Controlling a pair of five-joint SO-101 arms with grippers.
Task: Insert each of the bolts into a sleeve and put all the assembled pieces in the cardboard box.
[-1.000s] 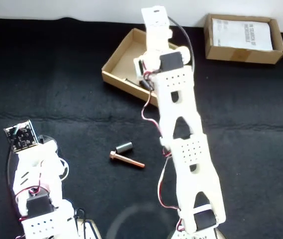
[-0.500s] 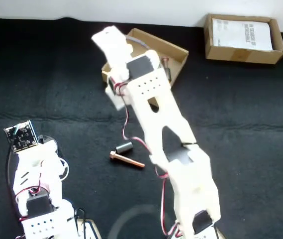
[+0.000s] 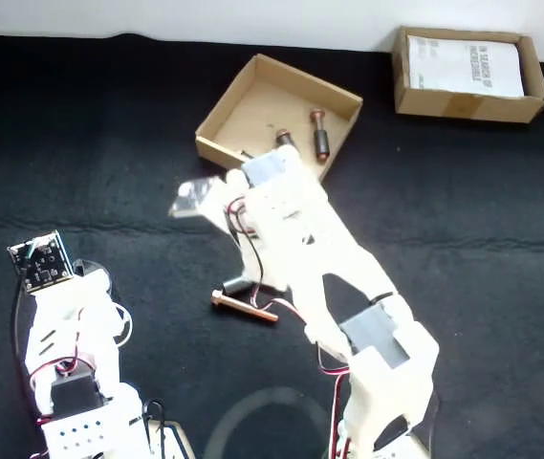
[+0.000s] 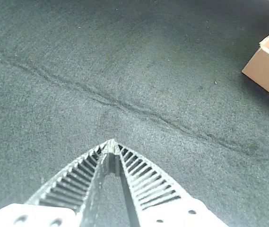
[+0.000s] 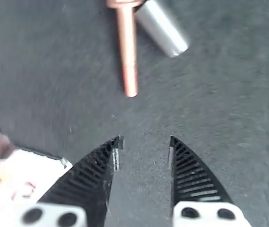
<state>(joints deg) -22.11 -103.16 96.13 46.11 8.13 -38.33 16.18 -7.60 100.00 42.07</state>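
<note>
High view: the cardboard box (image 3: 262, 107) sits at the far middle of the worktop (image 3: 109, 143), and I take the two pieces (image 3: 320, 134) lying in it to be assembled. One bolt (image 3: 245, 307) lies loose near the middle, with its long axis running left to right and its head to the left. The sleeve (image 3: 237, 284) is just beside it on the far side, partly hidden by the right arm (image 3: 300, 229) stretched above. The left arm (image 3: 61, 363) stands at the near left, well apart from both.

Left wrist view: the left tool (image 4: 111, 144) is closed on nothing, over bare worktop.

Right wrist view: the right tool (image 5: 144, 140) is open and empty. The bolt (image 5: 127, 52) lies just ahead of its tips, shank end nearest, with its axis roughly in line with the tool rather than across the jaws. The sleeve (image 5: 161, 28) lies beside the head end. I judge the right arm the nearer.
</note>
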